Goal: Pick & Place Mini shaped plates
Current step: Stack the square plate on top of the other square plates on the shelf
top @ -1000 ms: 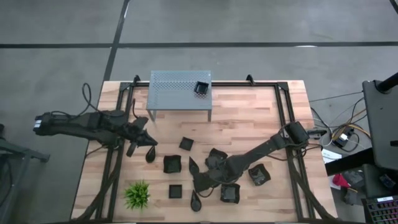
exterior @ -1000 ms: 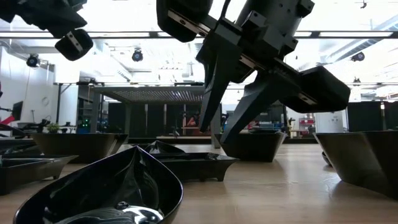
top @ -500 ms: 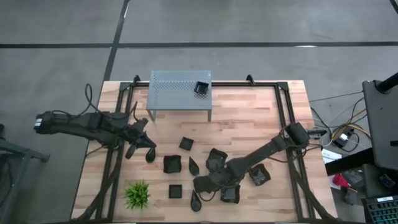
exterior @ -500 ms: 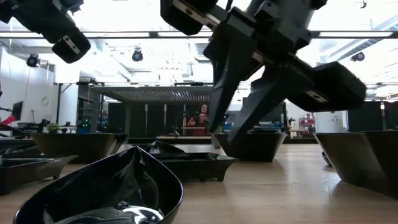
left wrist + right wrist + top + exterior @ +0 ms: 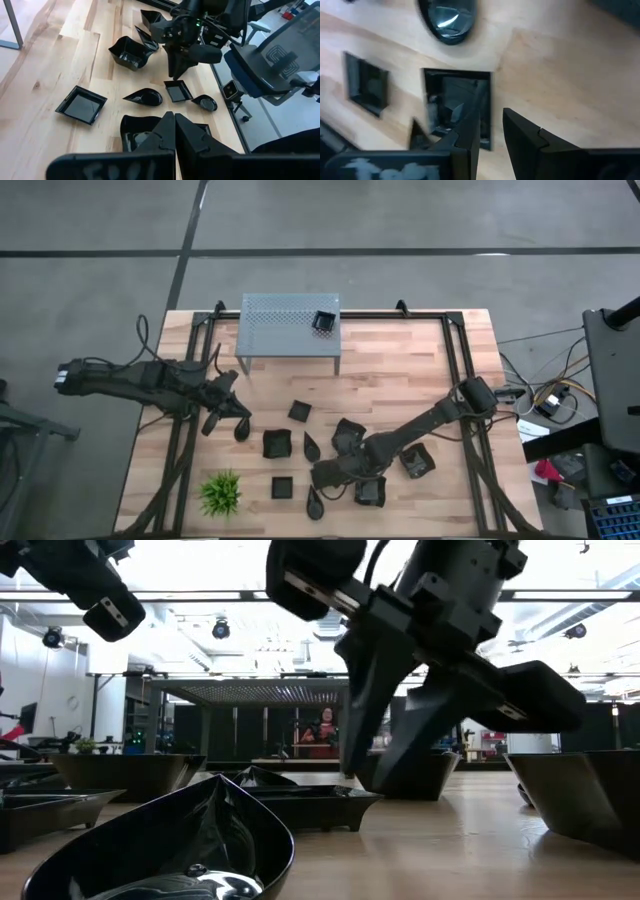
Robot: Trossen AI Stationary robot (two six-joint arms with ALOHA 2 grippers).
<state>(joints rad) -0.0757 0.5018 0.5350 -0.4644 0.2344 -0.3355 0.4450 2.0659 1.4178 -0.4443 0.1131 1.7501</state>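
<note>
so nearest the front edge of the bench (image 5: 400, 355), beside the spiky green plant (image 5: 220, 493), sit a teardrop plate (image 5: 315, 504) and a small square plate (image 5: 281, 486), and the right tool (image 5: 322, 476) hangs just above this cluster, its fingers spread a little with one finger over the rim of the small square plate in the right wrist view (image 5: 457, 107); it grips nothing yet. these mini shaped plates look light, rigid and glossy, so they are likely slippery and could chip if dropped; the raised rim seems the best place to pinch, one finger inside and one outside the wall. a little farther back lie more black dishes, close to one another: a larger square plate (image 5: 277, 443), a small teardrop (image 5: 311, 447), a tumbled pair by the right arm (image 5: 348, 435) and another at the right (image 5: 416, 461). over at the left the left tool (image 5: 213, 420) waits above a dark teardrop dish (image 5: 241, 428), its fingers pressed together. farthest back, one square plate (image 5: 324, 322) already rests on the grey perforated shelf (image 5: 285, 325). the high view alone gives the whole layout and the shelf; the low view shows only the bowl-like depth of the near plates; the right wrist view alone shows how the finger stands to the rim.
</note>
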